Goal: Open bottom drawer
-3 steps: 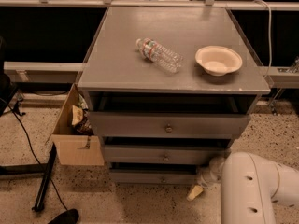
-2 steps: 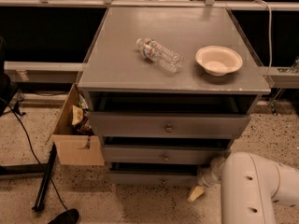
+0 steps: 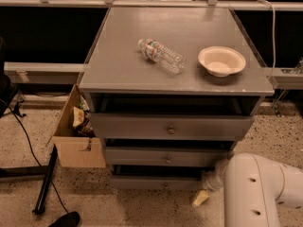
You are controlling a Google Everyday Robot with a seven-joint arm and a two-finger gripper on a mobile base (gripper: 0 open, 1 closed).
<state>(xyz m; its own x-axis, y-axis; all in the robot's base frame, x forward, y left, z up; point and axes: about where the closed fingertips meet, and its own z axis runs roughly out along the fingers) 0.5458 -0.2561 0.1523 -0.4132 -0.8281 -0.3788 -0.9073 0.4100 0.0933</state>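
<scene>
The bottom drawer (image 3: 156,182) is the lowest and slimmest grey front of the cabinet, with a small round knob (image 3: 165,187). It stands slightly out, like the two fronts above it. My gripper (image 3: 203,194) hangs low at the drawer's right end, close to the floor, on the white arm (image 3: 258,193) that comes in from the lower right. It is to the right of the knob and apart from it. A cream tip points down toward the floor.
The mid drawer (image 3: 165,156) and top drawer (image 3: 170,126) sit above. A plastic bottle (image 3: 161,56) and a white bowl (image 3: 221,60) lie on the cabinet top (image 3: 118,56). An open cardboard box (image 3: 78,136) stands at the left, with a black stand leg (image 3: 45,183) and cables on the floor.
</scene>
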